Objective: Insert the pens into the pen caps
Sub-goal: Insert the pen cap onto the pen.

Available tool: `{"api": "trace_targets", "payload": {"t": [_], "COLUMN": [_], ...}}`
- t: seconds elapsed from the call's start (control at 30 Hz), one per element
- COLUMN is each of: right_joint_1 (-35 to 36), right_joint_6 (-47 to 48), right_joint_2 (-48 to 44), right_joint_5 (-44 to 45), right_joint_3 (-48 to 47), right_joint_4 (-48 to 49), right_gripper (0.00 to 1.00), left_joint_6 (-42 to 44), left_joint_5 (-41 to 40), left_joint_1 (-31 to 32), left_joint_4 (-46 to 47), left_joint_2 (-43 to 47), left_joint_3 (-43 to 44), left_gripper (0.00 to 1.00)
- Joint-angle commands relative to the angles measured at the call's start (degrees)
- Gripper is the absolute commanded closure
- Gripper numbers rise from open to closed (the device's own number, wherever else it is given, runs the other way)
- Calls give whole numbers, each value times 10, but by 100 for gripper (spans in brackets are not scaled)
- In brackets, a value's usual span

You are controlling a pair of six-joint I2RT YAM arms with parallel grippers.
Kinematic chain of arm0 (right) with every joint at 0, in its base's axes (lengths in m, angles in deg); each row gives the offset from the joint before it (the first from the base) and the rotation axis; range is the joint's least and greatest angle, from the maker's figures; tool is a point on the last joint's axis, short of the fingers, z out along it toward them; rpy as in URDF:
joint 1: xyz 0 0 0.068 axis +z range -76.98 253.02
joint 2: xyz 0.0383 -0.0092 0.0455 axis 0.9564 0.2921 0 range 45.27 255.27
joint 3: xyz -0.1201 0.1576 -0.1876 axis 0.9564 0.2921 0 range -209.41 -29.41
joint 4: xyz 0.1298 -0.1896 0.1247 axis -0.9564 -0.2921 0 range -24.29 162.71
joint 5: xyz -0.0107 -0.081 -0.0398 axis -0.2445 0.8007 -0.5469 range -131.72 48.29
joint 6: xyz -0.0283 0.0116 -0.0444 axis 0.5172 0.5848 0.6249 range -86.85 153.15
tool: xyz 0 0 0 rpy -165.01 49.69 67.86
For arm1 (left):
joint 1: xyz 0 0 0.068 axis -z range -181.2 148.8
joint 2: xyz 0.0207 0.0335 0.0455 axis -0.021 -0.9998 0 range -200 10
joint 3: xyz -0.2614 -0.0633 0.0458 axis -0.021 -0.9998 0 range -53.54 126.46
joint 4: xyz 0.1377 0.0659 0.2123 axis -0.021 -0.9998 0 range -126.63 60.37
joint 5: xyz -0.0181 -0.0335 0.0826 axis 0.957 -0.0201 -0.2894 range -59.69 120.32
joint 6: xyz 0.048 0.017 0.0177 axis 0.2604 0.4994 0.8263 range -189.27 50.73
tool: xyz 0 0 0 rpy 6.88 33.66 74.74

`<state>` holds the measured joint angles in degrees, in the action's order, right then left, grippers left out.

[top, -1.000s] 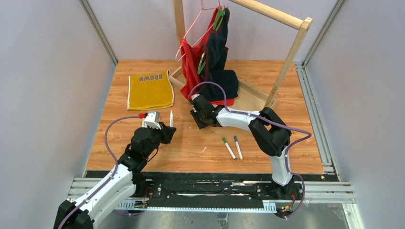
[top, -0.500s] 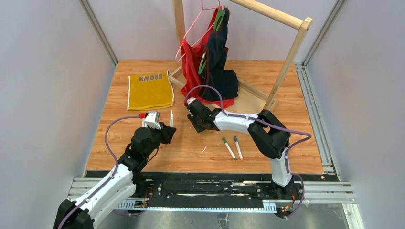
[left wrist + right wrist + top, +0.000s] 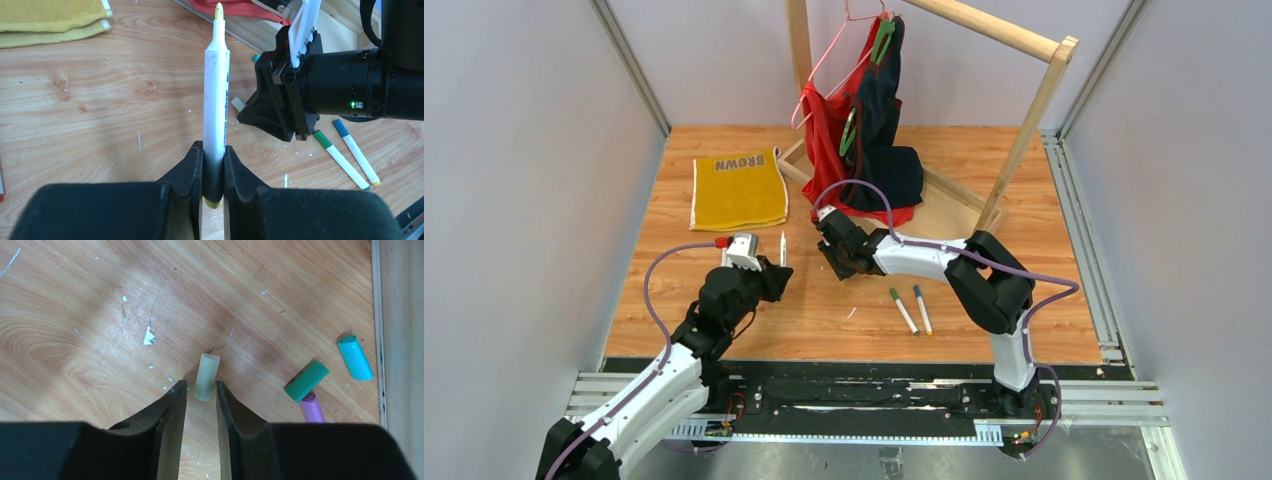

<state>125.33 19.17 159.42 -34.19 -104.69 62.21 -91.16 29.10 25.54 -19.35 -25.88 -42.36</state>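
The yellow-tipped pen (image 3: 216, 100), a smooth white plastic barrel with blue print down one side, stood upright on the left of the table. The left claw (image 3: 213, 170) was clenched on the pen's lower end between black padded fingers (image 3: 187, 172). A yellow butt showed just below the pads, and the pointed tip aimed away from the claw.

Toward the middle, the right claw (image 3: 201, 392) hung low over the scuffed wood-grain table (image 3: 75, 315). A pale yellow cap (image 3: 206, 376), a short round tube with its open mouth at the far end, lay with its near end between the fingertips. The jaws stood barely wider than the cap, straddling it. They were still closing and not yet pinching it.

Three more caps lay close together to one side of the right claw. A green cap (image 3: 306, 381) rested across the end of a purple cap (image 3: 312, 407), touching it. A teal cap (image 3: 355, 357) lay a little apart, just beside the pale base rail (image 3: 400, 340) of the wooden rack.

Near and right of the right claw, a green-ended pen (image 3: 903, 310) and a blue-ended pen (image 3: 922, 309) lay flat side by side, almost parallel.

At the far left lay a folded yellow towel (image 3: 738, 190) lettered BROWN. A red garment (image 3: 824, 130) and a navy garment (image 3: 889, 120) hung from the rack at the far side.
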Motion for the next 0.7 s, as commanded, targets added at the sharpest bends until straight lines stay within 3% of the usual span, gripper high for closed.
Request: {"api": "trace_targets", "payload": {"t": [0.0,0.1,0.27,0.33,0.53,0.67], "right_joint_1": [9,9,9,10,6,-11], "right_joint_6": [-2,0,6,19,74,109], "right_joint_2": [15,21,0,-31,-147,-220], "right_joint_5": [6,5,-5,-31,-129,-223], "right_joint_3": [29,27,31,34,55,71], "right_joint_4": [-75,-75,-78,-87,-183,-279], "right_gripper": [71,78,98,100,99,100], "left_joint_6": [6,7,9,11,30,65], "left_joint_5": [-1,-1,-7,9,154,175], "left_joint_1": [-3,-3,-3,-3,2,75], "left_joint_4": [23,22,21,30,95,131], "left_joint_2": [5,5,7,6,-7,-13], "left_joint_3": [-4,-4,-6,-10,-25,-29], "left_gripper": [100,100,100,100,100,100]}}
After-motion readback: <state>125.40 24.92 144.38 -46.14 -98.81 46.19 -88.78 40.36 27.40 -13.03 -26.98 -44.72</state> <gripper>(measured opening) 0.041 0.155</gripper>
